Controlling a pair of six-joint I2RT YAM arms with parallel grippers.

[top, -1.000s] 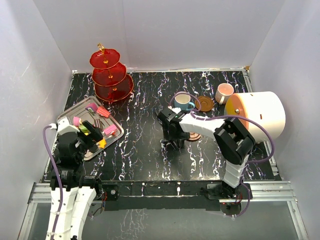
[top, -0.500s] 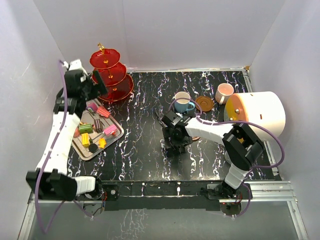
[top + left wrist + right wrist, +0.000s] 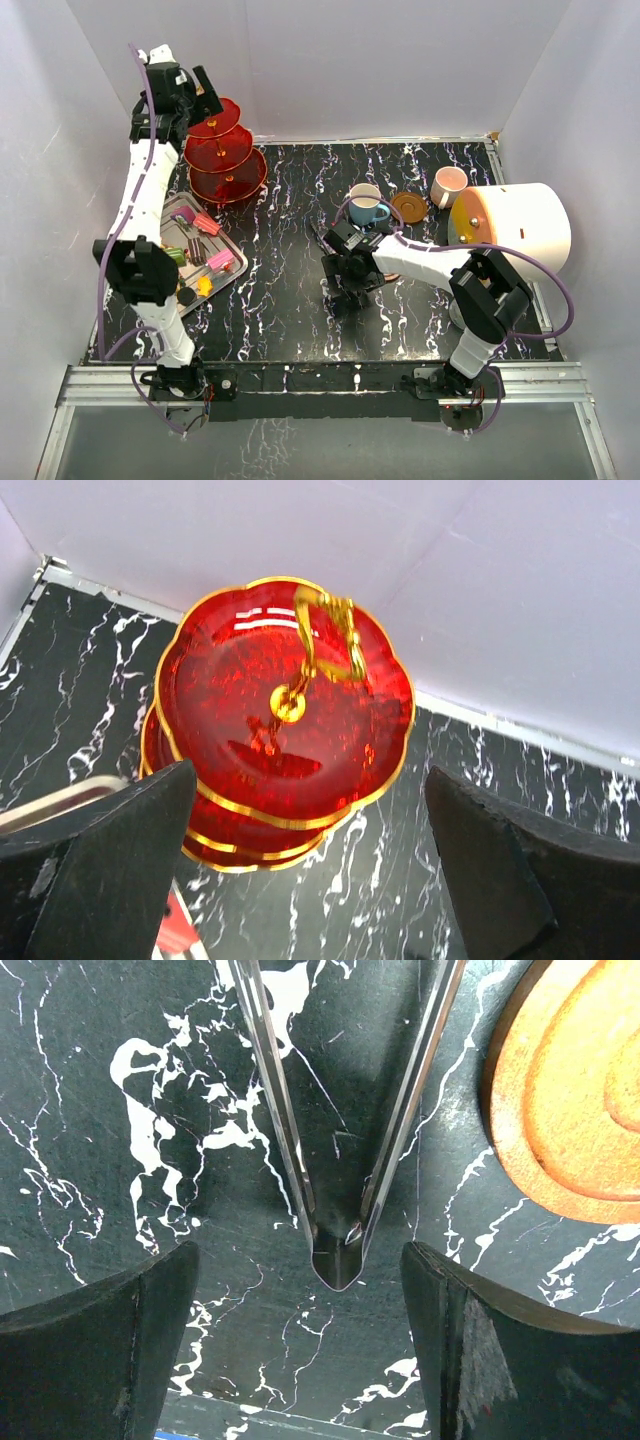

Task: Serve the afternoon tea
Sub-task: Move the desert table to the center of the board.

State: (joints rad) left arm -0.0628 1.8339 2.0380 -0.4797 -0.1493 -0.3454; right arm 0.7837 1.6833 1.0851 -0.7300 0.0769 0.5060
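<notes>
At the upper left of the top view, the left gripper (image 3: 192,97) is held above the red three-tier stand (image 3: 222,150), which stands at the table's far left corner. In the left wrist view its fingers (image 3: 105,865) are spread wide, with nothing between them and the stand's top tier below. At mid-frame, the right gripper (image 3: 350,277) is lowered over the black marbled table (image 3: 290,300). Its fingers (image 3: 100,1345) are spread wide either side of the metal tongs (image 3: 338,1255), untouched, beside a brown saucer (image 3: 570,1110). The sweets (image 3: 205,262) are seen on the silver tray (image 3: 172,203).
</notes>
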